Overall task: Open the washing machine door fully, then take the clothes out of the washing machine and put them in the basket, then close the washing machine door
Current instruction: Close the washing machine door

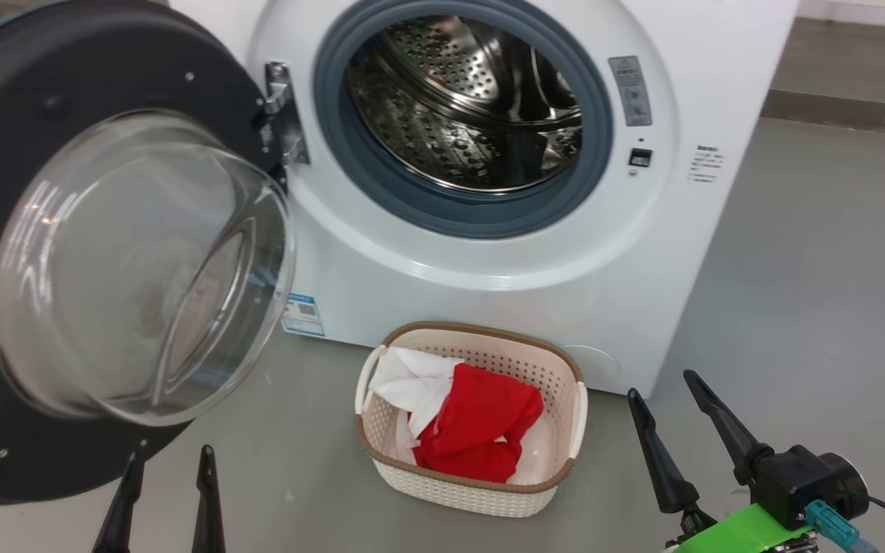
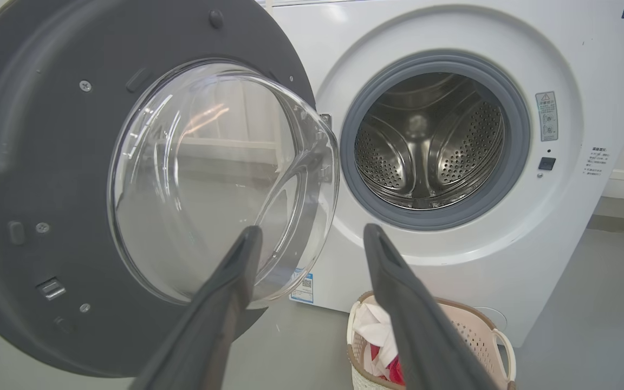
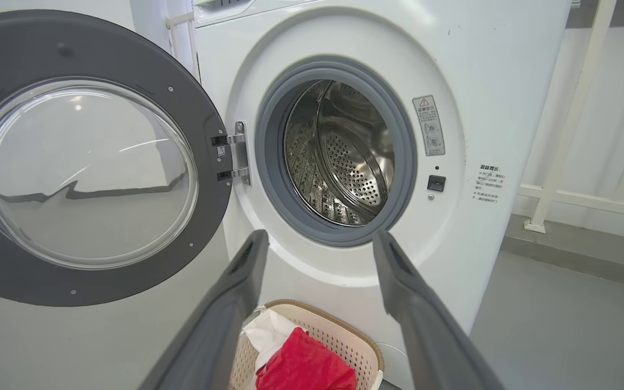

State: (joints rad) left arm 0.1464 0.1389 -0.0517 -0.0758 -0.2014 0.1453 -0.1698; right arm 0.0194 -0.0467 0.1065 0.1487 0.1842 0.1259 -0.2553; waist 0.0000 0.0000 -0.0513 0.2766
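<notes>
- Here the washing machine door (image 1: pixel 135 269) stands swung wide open at the left of the washing machine (image 1: pixel 488 261), hinged beside the grey ring (image 1: pixel 473 223).
- The steel drum (image 1: pixel 465 100) shows its perforated wall.
- The clothes (image 1: pixel 477 430), red with white parts, lie in the basket (image 1: pixel 481 491), which sits on the grey floor (image 1: pixel 796 307) just in front of the machine.
- The left gripper (image 1: pixel 172 452) hangs near the door's lower edge, fingers spread, holding nothing.
- The right gripper (image 1: pixel 661 384) hovers right of the basket, fingers apart and empty.
</notes>
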